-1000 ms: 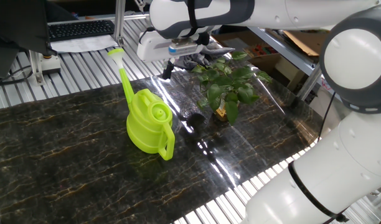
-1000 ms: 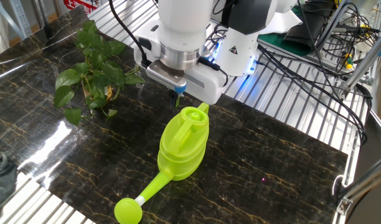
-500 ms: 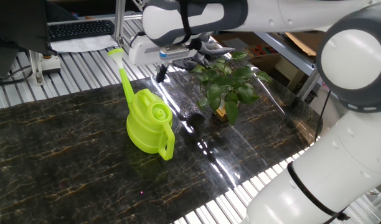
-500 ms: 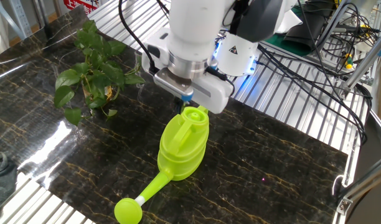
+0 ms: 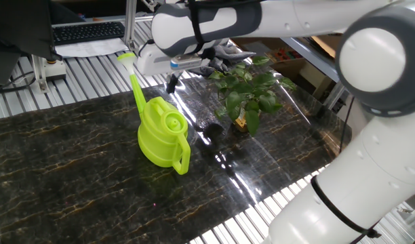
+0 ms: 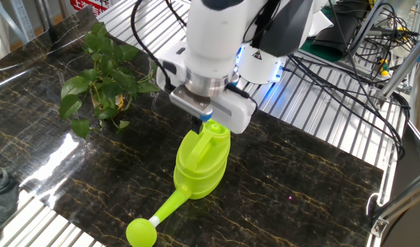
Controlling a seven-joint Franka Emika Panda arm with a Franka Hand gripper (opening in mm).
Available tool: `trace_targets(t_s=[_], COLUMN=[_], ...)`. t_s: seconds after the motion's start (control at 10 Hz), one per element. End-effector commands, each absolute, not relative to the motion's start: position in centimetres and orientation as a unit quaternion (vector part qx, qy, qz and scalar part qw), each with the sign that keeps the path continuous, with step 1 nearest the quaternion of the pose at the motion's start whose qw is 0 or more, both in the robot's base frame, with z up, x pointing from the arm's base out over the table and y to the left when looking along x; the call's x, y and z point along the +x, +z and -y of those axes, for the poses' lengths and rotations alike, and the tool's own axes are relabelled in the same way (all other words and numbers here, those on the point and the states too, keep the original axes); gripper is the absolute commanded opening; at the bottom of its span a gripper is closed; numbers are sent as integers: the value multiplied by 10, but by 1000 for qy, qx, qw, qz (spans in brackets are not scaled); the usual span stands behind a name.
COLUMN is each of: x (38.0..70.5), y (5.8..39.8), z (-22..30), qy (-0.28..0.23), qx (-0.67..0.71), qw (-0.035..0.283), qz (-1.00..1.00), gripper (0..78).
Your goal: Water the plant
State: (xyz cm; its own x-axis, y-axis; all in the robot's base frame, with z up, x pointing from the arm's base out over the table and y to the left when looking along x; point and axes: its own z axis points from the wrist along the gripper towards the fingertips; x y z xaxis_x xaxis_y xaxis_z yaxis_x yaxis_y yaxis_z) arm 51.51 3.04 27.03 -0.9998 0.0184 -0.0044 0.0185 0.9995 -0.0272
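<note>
The plant (image 5: pixel 251 91), with broad dark green leaves and a yellow-orange tag (image 5: pixel 240 124) at its base, stands at the back right of the dark marble tabletop; it also shows in the other fixed view (image 6: pixel 100 79). A lime-green watering can (image 5: pixel 163 135) stands upright to its left, spout toward the back. My gripper (image 5: pixel 170 83) hangs just above the can's top and handle (image 6: pixel 211 132), not touching it that I can see. Only one dark fingertip shows, so the gap between the fingers is hidden.
A grey cloth (image 5: pixel 218 57) lies behind the plant. Metal slats (image 6: pixel 320 110) surround the marble top, with cables and the arm's base (image 6: pixel 265 55) at the front. A keyboard (image 5: pixel 89 30) sits at the back left.
The gripper has moved away from the plant, toward the watering can, and dropped lower over its handle. Can and plant have not moved.
</note>
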Motion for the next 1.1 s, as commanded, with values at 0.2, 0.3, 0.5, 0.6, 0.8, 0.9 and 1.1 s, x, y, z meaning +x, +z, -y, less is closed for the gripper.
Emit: trace_targets(t_s=[0.2, 0.3, 0.5, 0.6, 0.8, 0.9, 1.1], x=[528, 529, 529, 529, 529, 529, 528], y=[254, 251, 253, 254, 256, 256, 261], z=[-30, -31, -41, -44, -49, -49, -63], qy=[-8, -2, -1, -1, -8, -8, -11], qx=[13, 16, 35, 41, 36, 36, 13], qw=[5, 5, 5, 8, 7, 7, -8], qz=[-1000, -1000, -999, -999, -999, -999, -1000], gripper=[0, 0, 0, 0, 0, 0, 0])
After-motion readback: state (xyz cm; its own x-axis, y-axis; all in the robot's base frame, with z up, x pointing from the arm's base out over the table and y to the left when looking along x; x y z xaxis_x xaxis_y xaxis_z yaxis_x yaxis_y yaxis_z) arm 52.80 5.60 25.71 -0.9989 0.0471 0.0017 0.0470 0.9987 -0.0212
